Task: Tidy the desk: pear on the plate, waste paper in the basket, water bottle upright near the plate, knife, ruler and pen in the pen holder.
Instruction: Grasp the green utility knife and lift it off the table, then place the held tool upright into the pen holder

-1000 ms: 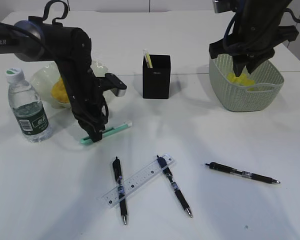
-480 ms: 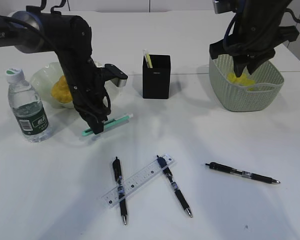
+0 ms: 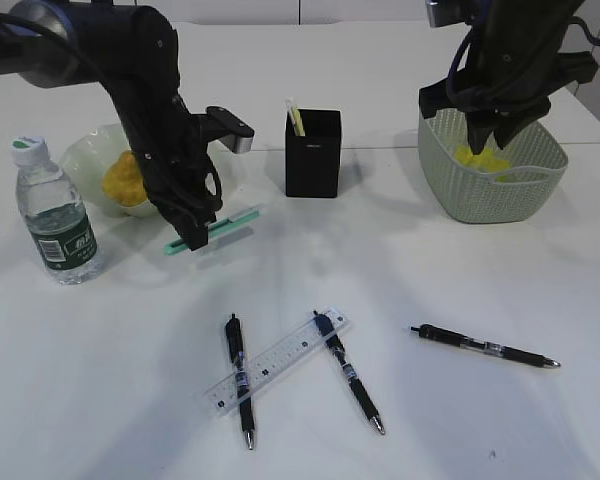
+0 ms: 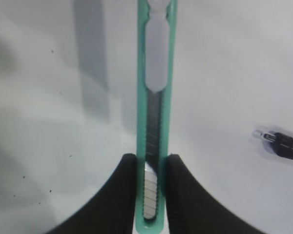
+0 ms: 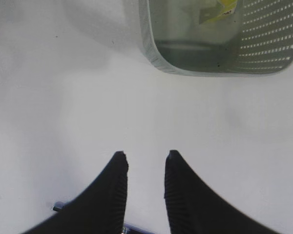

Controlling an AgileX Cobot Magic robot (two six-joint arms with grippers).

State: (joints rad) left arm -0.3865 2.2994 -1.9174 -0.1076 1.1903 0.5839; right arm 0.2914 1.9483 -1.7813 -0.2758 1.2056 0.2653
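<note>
The left tool (image 4: 151,168) is closed on the knife (image 4: 156,97), a green-cased utility cutter, its two black fingers (image 4: 119,195) pressing the case from either side near one end. In the exterior view the left tool (image 3: 198,238) holds the knife (image 3: 220,228) clear of the bench (image 3: 430,420), left of the pen holder (image 3: 313,155) and right of the water bottle (image 3: 55,215), which stands upright near the plate (image 3: 85,160) holding the pear (image 3: 125,180).

The right tool (image 5: 145,163) stands partly open with nothing between its fingers; from outside, the right tool (image 3: 495,125) hangs over the basket (image 3: 500,185), where yellow waste paper (image 3: 480,158) lies.

The ruler (image 3: 275,360) and three pens lie on the near bench, two of them crossing the ruler.

Since a second ago the left arm has risen and lifted the knife off the bench, carrying it slightly far and right; the right arm has not moved.
</note>
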